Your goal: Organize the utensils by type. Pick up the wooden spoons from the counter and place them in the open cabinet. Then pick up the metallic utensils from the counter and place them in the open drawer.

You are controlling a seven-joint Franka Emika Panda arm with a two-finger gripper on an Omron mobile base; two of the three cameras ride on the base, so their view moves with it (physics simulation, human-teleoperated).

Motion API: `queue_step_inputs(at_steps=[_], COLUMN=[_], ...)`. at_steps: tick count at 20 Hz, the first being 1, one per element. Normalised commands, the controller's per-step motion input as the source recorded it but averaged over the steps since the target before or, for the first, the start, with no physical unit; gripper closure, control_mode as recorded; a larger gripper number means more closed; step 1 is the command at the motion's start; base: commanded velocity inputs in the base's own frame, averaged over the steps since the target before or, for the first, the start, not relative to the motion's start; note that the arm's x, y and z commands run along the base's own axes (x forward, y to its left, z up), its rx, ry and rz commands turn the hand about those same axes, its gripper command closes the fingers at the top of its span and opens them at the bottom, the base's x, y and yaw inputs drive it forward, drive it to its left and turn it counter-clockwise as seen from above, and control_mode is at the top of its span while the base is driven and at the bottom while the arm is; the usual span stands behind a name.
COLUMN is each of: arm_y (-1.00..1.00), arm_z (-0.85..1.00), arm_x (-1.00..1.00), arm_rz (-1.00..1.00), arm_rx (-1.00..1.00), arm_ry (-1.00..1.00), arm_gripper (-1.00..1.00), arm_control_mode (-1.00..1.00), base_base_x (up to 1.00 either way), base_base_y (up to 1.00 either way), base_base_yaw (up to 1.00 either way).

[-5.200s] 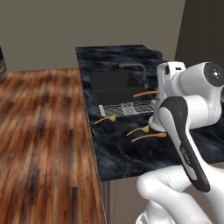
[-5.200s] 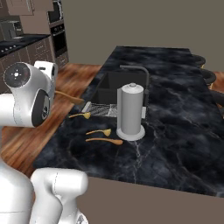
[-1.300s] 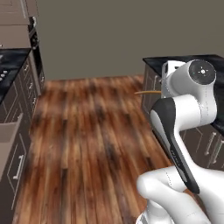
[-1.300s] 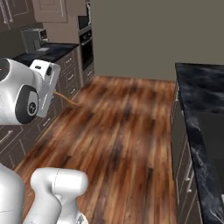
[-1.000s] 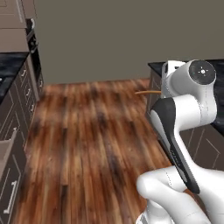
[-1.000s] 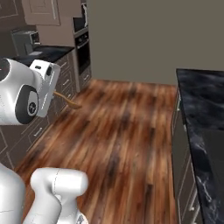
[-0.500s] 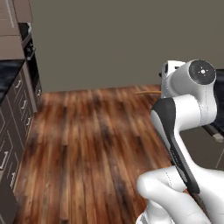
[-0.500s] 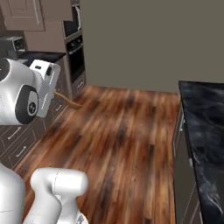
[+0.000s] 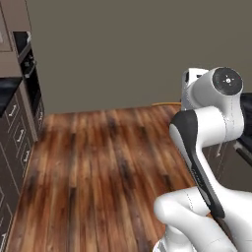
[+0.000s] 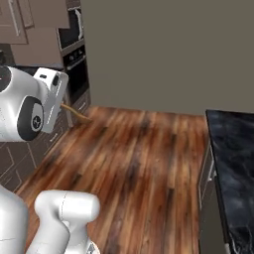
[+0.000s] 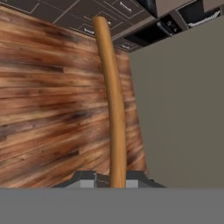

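Note:
My gripper (image 11: 114, 180) is shut on a wooden spoon (image 11: 113, 100). Its long orange-brown handle runs straight away from the fingers over the wooden floor. In the right base view the gripper (image 10: 60, 103) is raised at the left, and the wooden spoon (image 10: 77, 115) juts out of it to the right and downward. A thin orange tip of the wooden spoon (image 9: 163, 104) pokes out left of the arm in the left base view. A stretch of the black marble counter (image 10: 233, 163) lies at the right. The metallic utensils and the open drawer are out of view, but the open cabinet's door shows at the upper left.
Wooden floor (image 10: 134, 163) spreads ahead, ending at a plain grey wall (image 10: 163, 49). Along the left run taupe base drawers (image 9: 17, 142), a built-in oven (image 10: 74, 62) and wall cabinets (image 10: 22, 22), one with its door open. The counter's cabinet front (image 10: 207, 183) stands at the right.
The whole picture has shifted: the base has turned away from the counter and on toward the grey wall and the left-hand cabinets. The spoon stays in the shut gripper.

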Motion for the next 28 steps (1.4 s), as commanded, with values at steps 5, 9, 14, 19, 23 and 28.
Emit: queue_step_inputs(at_steps=[5, 9, 14, 19, 23, 28], arm_y=[0.00, 0.00, 0.00, 0.00, 0.00, 0.00], arm_z=[0.00, 0.00, 0.00, 0.00, 0.00, 0.00], arm_x=[0.00, 0.00, 0.00, 0.00, 0.00, 0.00], arm_rz=[0.00, 0.00, 0.00, 0.00, 0.00, 0.00], arm_rx=[0.00, 0.00, 0.00, 0.00, 0.00, 0.00], arm_ry=[0.00, 0.00, 0.00, 0.00, 0.00, 0.00], arm_gripper=[1.00, 1.00, 1.00, 1.00, 1.00, 1.00], arm_control_mode=[1.00, 1.00, 1.00, 1.00, 1.00, 1.00], base_base_x=[1.00, 1.00, 1.00, 1.00, 1.00, 1.00], base_base_y=[0.03, 0.02, 0.00, 0.00, 0.00, 0.03], base_base_yaw=[0.00, 0.01, 0.02, 0.04, 0.15, 0.32])
